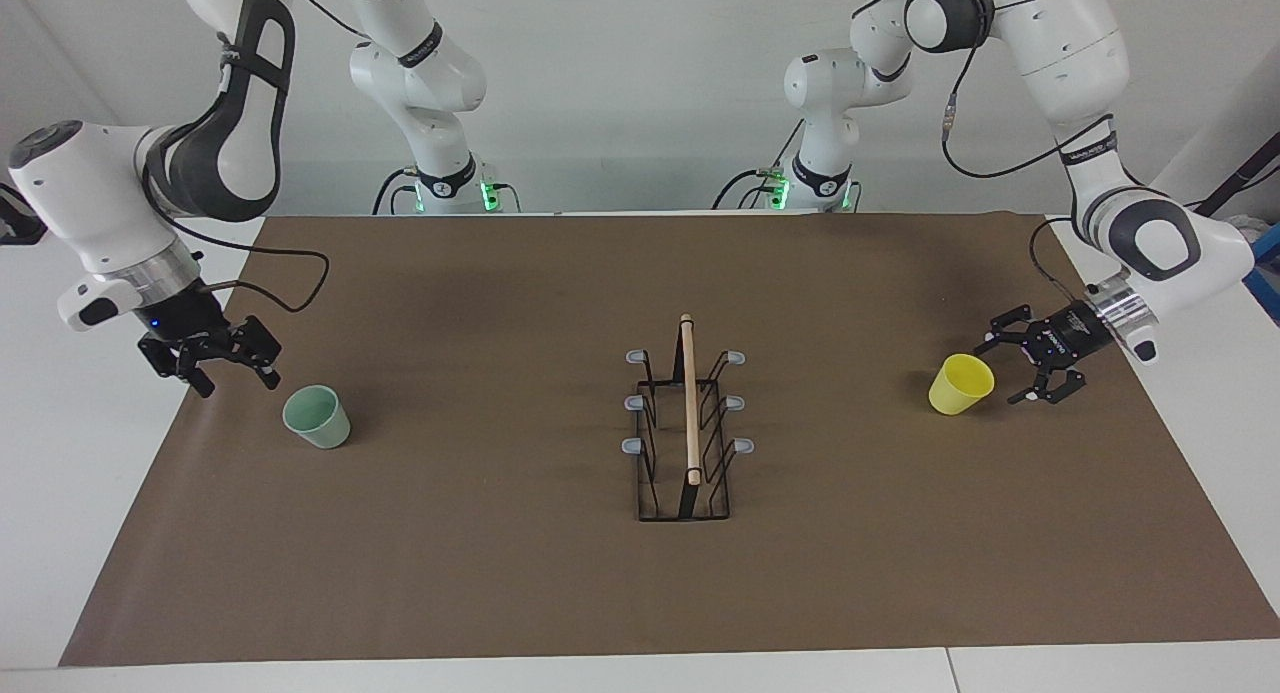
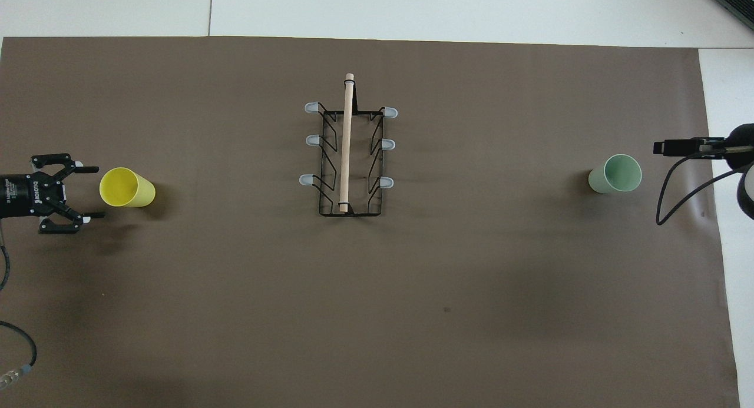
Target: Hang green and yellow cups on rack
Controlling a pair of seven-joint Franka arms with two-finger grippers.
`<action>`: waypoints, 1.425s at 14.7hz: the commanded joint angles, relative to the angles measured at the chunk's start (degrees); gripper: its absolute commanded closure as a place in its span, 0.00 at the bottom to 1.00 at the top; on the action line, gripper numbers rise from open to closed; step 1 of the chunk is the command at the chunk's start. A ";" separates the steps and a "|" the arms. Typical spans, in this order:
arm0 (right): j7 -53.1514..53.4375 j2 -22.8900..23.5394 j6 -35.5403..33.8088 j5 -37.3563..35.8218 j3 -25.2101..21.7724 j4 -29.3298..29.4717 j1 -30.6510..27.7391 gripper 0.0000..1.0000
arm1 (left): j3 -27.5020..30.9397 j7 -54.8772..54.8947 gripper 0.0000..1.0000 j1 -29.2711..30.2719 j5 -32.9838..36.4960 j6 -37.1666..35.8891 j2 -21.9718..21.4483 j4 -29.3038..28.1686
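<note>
The pale green cup (image 1: 317, 416) (image 2: 615, 173) stands upright toward the right arm's end of the table. My right gripper (image 1: 240, 383) (image 2: 660, 147) hovers open just beside it, a little nearer that end, touching nothing. The yellow cup (image 1: 962, 383) (image 2: 126, 188) stands upright toward the left arm's end. My left gripper (image 1: 1003, 373) (image 2: 94, 192) is low beside it, open, its fingertips level with the cup's near side and apart from it. The black wire rack (image 1: 689, 403) (image 2: 346, 149) with its wooden rod stands mid-table, pegs bare.
A brown mat (image 1: 500, 573) (image 2: 412, 308) covers most of the white table. A black cable (image 1: 290, 283) loops from the right wrist above the mat near the green cup.
</note>
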 commanded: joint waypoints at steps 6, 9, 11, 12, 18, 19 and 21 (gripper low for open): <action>1.40 0.43 -4.95 -23.47 0.31 0.04 4.92 0.00 | 0.26 1.76 0.00 -4.09 -6.21 12.57 -2.40 -6.78; 1.22 -0.19 -8.21 -27.18 0.40 -0.58 5.53 0.00 | 0.18 2.90 0.00 -3.21 -7.26 10.82 -1.35 -6.96; 1.22 -1.06 -8.13 -27.10 0.49 -2.50 5.54 0.00 | 0.18 2.99 0.00 -3.22 -8.58 9.23 -1.61 -7.48; 1.74 -1.42 -7.17 -26.49 0.57 -3.82 5.62 0.00 | 0.09 3.08 0.00 -3.22 -9.72 9.05 -1.87 -8.27; -4.30 -1.95 -10.32 -33.06 1.19 -3.83 8.43 0.00 | 0.00 8.00 0.00 -4.27 -15.27 9.32 -3.28 -12.67; -4.75 -2.21 -11.46 -33.33 1.19 -3.74 8.44 0.00 | -0.09 8.44 0.00 -4.18 -15.53 9.14 -3.45 -12.84; -7.90 -2.39 -12.96 -34.12 1.19 -3.83 8.44 0.00 | 0.00 13.08 0.00 -4.18 -16.93 9.05 -3.98 -13.55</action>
